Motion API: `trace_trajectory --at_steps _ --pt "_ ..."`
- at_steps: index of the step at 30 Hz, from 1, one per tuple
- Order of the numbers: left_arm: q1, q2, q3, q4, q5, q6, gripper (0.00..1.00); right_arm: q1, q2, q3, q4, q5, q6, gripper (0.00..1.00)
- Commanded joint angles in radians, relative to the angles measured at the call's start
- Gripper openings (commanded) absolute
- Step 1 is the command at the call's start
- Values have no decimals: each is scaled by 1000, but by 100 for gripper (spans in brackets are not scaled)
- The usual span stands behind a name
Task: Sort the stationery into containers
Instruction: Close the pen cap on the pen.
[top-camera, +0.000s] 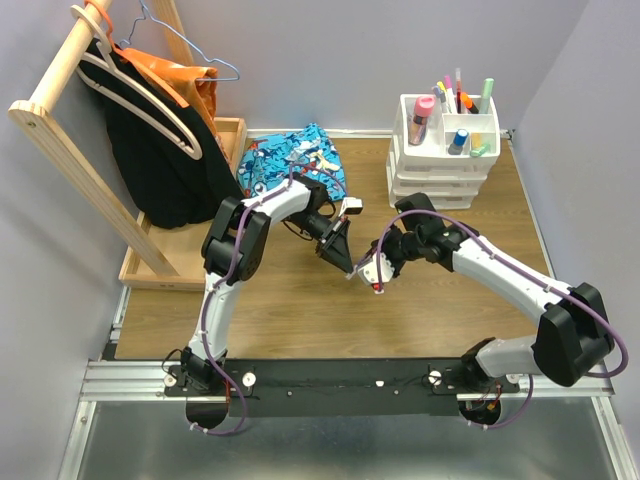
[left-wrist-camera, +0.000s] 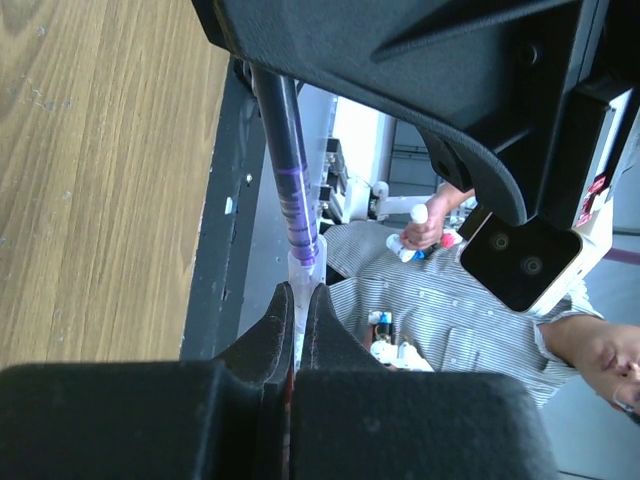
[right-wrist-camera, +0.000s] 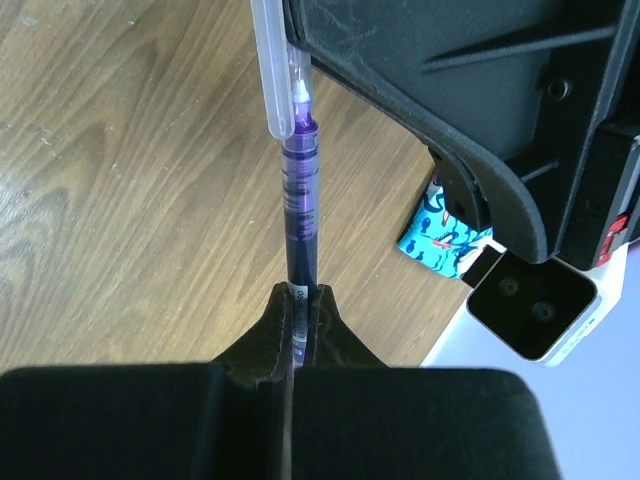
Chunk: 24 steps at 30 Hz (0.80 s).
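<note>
Facing tip-to-tip — left tool (left-wrist-camera: 297, 305), right tool (right-wrist-camera: 297, 300) — pinching 1 purple pen (right-wrist-camera: 298, 215).

Pale grey-lilac walls (top-camera: 330, 60) enclose a wood-grain bench (top-camera: 300, 320). At 10 o'clock, a slanted wooden rack (top-camera: 65, 60) with hangers (top-camera: 140, 100) and dark garments (top-camera: 150, 180) stands over a wooden tray (top-camera: 150, 268); aluminium rail (top-camera: 130, 378) at 6 o'clock.

Left claw (left-wrist-camera: 298, 300), right claw (right-wrist-camera: 300, 298), both clenched.

place: robot lab | cues: aluminium mounting rail (top-camera: 110, 377), grey partition walls (top-camera: 40, 300)
</note>
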Motion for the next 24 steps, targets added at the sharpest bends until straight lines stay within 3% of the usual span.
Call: trace_trajectory --at_steps 1,14,24 --pt "-4 24 33 -26 43 -4 0 11 -20 36 -37 -38 -22 1" --pt "10 46 50 0 36 -34 0 14 -49 29 -62 -72 -69 1" --pt "8 60 75 101 88 -177 0 47 -59 33 -123 -40 -140 0"
